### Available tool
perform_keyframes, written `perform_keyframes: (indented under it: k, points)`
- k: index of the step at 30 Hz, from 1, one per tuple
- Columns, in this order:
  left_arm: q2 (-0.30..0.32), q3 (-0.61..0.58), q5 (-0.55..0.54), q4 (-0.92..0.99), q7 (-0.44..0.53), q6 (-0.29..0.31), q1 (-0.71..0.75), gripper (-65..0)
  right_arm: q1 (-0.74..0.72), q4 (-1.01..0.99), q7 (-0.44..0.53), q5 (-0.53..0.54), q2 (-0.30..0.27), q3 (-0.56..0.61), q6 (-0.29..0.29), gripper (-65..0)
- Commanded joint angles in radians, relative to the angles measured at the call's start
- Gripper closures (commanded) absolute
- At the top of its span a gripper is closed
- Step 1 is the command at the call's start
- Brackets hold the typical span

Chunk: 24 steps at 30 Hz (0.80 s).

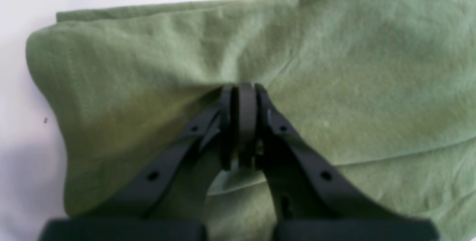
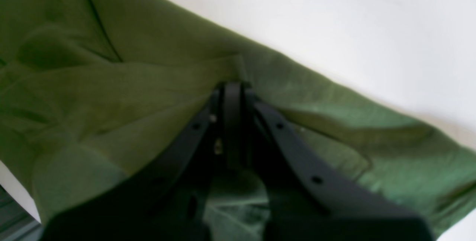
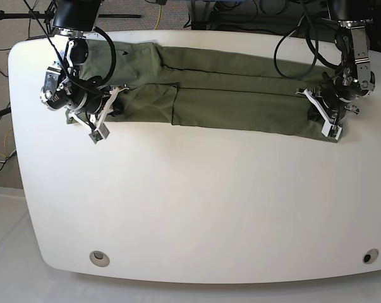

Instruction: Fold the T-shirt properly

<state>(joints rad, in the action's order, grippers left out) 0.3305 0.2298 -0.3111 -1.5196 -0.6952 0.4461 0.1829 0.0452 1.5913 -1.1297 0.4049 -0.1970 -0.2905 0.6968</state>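
At the left of the base view, the right gripper (image 3: pixel 109 104) has its black jaws clamped on the plain olive-green cotton T-shirt (image 3: pixel 228 95), which lies as a long folded band across the far half of the white rounded table (image 3: pixel 196 208). At the right, the left gripper (image 3: pixel 318 108) pinches the band's other end.

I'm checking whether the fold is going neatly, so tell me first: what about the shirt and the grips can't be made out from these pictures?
- Right wrist view: the right gripper covers the T-shirt fold beneath; blur hides how many layers it pinches.
- Left wrist view: the left gripper hides the pinched edge; the shirt runs off the right edge.
- Base view: collar and sleeves too small to tell; the arms cover both shirt ends on the table.
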Motion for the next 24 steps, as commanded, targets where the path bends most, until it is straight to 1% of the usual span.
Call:
perform_keyframes:
  k: [1, 5, 9, 13, 17, 19, 21, 23, 24]
  points:
    - [0.012, 0.007, 0.005, -0.008, -0.006, 0.001, 0.004, 0.0, -0.026, -0.019, 0.037, -0.006, -0.01, -0.004, 0.001, -0.4]
    - [0.013, 0.008, 0.001, -0.009, -0.003, 0.002, 0.009, 0.0, -0.037, -0.053, 0.06, -0.026, -0.012, -0.004, 0.001, -0.4]
    - [0.018, 0.01, -0.01, -0.016, -0.002, 0.005, 0.021, -0.1, -0.037, -0.063, 0.062, -0.023, -0.014, -0.005, 0.001, -0.5]
    - [0.026, 0.01, -0.015, -0.03, -0.011, 0.009, 0.037, -2.4, -0.018, -0.056, 0.045, -0.001, -0.014, -0.003, 0.001, -0.6]
    - [0.047, 0.01, -0.022, -0.048, -0.021, 0.013, 0.045, -10.6, -0.016, -0.046, 0.039, 0.006, -0.014, -0.003, 0.001, -0.8]
    - [0.062, 0.008, -0.02, -0.053, -0.022, 0.014, 0.042, -17.6, -0.014, -0.043, 0.039, 0.009, -0.013, -0.003, 0.001, -0.8]
    - [0.106, 0.0, -0.007, -0.08, -0.013, 0.012, 0.014, -28.8, -0.023, -0.033, 0.038, 0.0, -0.015, -0.001, 0.001, -0.4]
    - [0.137, -0.006, -0.007, -0.096, -0.021, 0.012, -0.003, -29.0, -0.022, -0.025, 0.037, -0.001, -0.016, 0.0, 0.001, -0.4]
    - [0.152, -0.01, -0.005, -0.105, -0.029, 0.013, -0.014, -27.3, -0.022, -0.02, 0.036, -0.002, -0.015, 0.001, 0.001, -0.4]
